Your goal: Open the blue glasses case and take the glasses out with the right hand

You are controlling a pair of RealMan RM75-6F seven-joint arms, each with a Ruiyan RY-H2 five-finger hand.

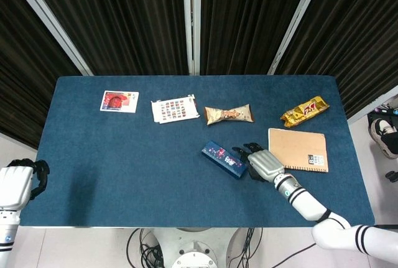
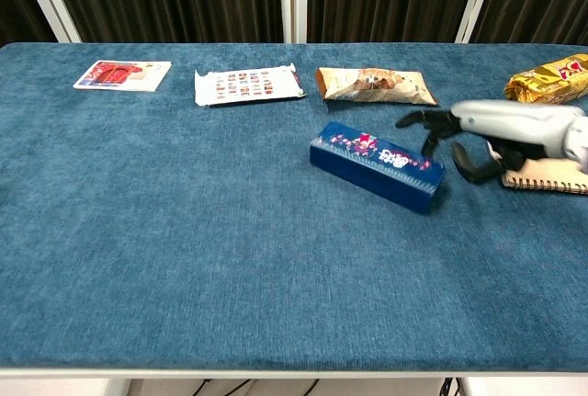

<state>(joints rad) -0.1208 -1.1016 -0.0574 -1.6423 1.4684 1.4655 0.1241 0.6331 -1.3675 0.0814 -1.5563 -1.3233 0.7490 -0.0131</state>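
Note:
The blue glasses case [image 1: 222, 158] [image 2: 377, 164] lies closed on the blue table [image 1: 124, 156], its long side slanting down to the right. My right hand [image 1: 261, 163] [image 2: 459, 139] hovers at the case's right end with its fingers spread, holding nothing. Whether its fingertips touch the case I cannot tell. My left hand [image 1: 18, 184] hangs off the table's front left corner, fingers curled in and empty. No glasses are visible.
A tan spiral notebook [image 1: 298, 150] [image 2: 551, 174] lies just right of the right hand. Along the back are a red card [image 1: 119, 101] [image 2: 122, 74], a printed sheet [image 1: 175, 109] [image 2: 248, 84], a brown snack packet [image 1: 229, 114] [image 2: 375, 85] and a gold packet [image 1: 304, 110] [image 2: 549, 81].

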